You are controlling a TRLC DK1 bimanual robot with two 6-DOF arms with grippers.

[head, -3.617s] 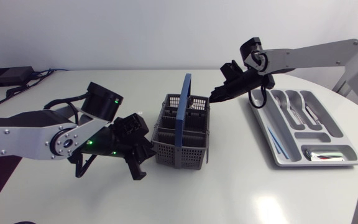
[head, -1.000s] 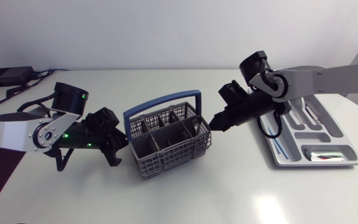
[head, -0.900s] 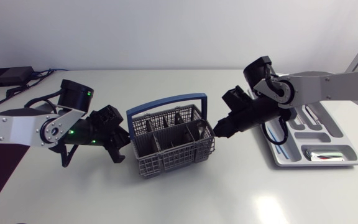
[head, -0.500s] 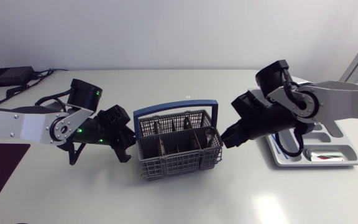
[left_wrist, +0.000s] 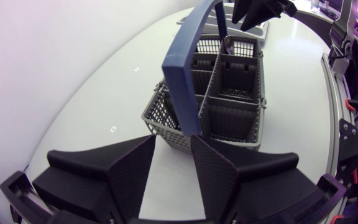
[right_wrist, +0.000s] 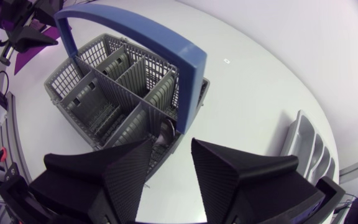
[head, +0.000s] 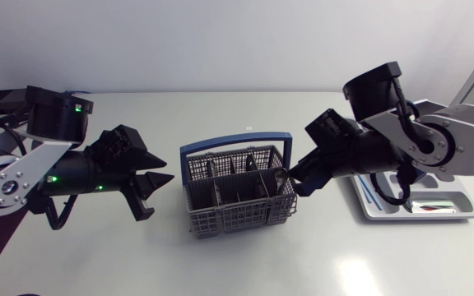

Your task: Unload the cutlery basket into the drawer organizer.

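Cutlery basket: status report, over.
Left hand open, just short of basket. Right hand open at opposite end, spoon inside just ahead of it. Nothing blocking.

1. In the head view, our right arm (head: 410, 141) hides much of the organizer (head: 434, 216).
2. The basket (head: 233, 215) walls hide part of one utensil (right_wrist: 165, 132); we can still tell it is a spoon.
3. Our right wrist view cuts the organizer off.

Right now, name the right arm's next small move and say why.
Probably ease the right jaws down around the spoon in the basket's nearest compartment: they stand open, the spoon sits just ahead between them, and nothing is gripped yet.
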